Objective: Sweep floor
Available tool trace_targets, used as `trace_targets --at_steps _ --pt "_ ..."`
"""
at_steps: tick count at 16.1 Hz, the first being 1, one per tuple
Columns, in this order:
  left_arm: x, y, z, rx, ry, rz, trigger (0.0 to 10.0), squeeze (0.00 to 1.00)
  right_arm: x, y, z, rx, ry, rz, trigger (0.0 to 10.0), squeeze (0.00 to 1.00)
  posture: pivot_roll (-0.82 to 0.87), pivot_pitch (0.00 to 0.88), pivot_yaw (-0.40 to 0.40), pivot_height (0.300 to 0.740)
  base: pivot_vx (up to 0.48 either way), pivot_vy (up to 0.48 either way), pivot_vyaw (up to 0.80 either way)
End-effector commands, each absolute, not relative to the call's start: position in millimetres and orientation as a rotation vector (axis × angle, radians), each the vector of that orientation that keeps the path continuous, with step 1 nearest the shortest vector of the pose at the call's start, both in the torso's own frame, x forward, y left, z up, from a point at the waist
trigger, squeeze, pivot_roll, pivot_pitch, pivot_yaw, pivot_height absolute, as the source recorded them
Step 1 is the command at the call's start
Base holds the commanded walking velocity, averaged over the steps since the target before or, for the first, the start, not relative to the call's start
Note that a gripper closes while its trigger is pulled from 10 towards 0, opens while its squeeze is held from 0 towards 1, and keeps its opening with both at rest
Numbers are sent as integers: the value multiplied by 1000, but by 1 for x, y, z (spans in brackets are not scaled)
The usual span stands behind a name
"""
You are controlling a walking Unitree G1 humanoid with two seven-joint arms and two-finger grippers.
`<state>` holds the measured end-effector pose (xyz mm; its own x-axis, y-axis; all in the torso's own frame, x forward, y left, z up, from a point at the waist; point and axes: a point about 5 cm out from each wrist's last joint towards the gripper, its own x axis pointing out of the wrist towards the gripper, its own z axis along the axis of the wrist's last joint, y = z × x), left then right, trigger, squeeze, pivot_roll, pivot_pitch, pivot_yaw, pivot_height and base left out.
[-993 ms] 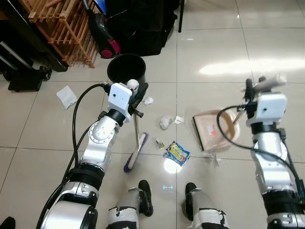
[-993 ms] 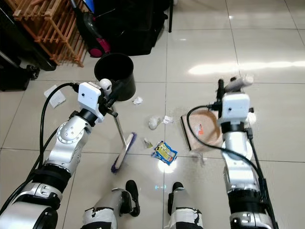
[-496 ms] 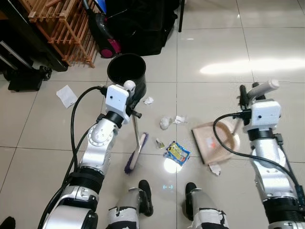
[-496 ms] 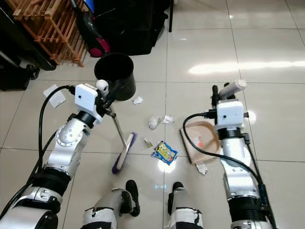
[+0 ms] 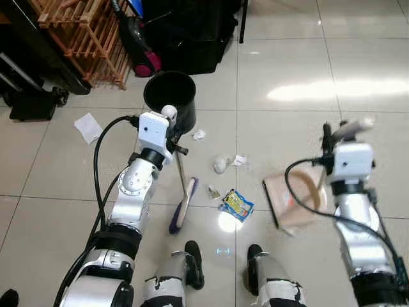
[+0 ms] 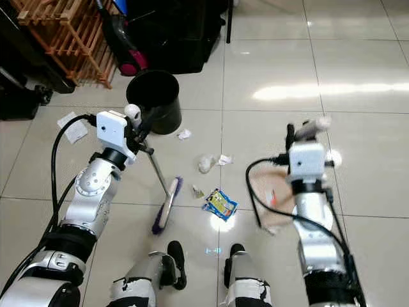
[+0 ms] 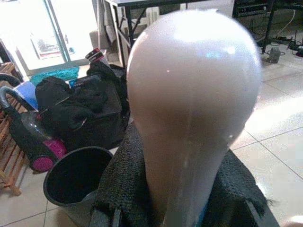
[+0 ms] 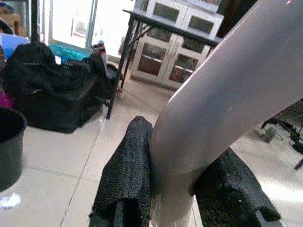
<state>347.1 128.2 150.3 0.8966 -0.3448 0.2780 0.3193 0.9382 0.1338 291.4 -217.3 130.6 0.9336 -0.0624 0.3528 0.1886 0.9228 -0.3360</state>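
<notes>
My left gripper (image 5: 168, 129) is shut on the white knobbed top of a broom handle (image 7: 189, 94), with black fingers (image 7: 125, 189) on either side of it. The broom slants down to its purple head (image 5: 183, 206), which rests on the tile left of the litter. My right gripper (image 5: 339, 133) is shut on the pale handle (image 8: 227, 94) of a tan dustpan (image 5: 294, 201), which is blurred low over the floor. Between them lie a crumpled paper (image 5: 220, 165), a small wrapper (image 5: 213, 192) and a colourful packet (image 5: 238, 204).
A black bin (image 5: 169, 96) stands just beyond the left gripper, with a white scrap (image 5: 199, 135) beside it. A paper sheet (image 5: 87, 128) lies at the far left. A wooden rack (image 5: 80, 38), a vacuum cleaner (image 5: 137, 45) and black bags (image 5: 192, 32) line the back. My feet (image 5: 192, 262) are below.
The right arm has drawn the dustpan nearer to me and a little to the right; it is now blurred. The broom head has edged slightly right.
</notes>
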Motion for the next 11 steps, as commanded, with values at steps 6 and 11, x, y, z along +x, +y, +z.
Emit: trace_targets --at_steps 6,11 --pt "349 127 141 49 -271 -297 10000 0 288 -198 117 -265 -305 -217 10000 0 -21 314 92 740 0 0 0" --pt "360 122 146 15 -270 -255 10000 0 286 -183 102 -161 -217 -282 10000 0 -31 316 95 740 0 0 0"
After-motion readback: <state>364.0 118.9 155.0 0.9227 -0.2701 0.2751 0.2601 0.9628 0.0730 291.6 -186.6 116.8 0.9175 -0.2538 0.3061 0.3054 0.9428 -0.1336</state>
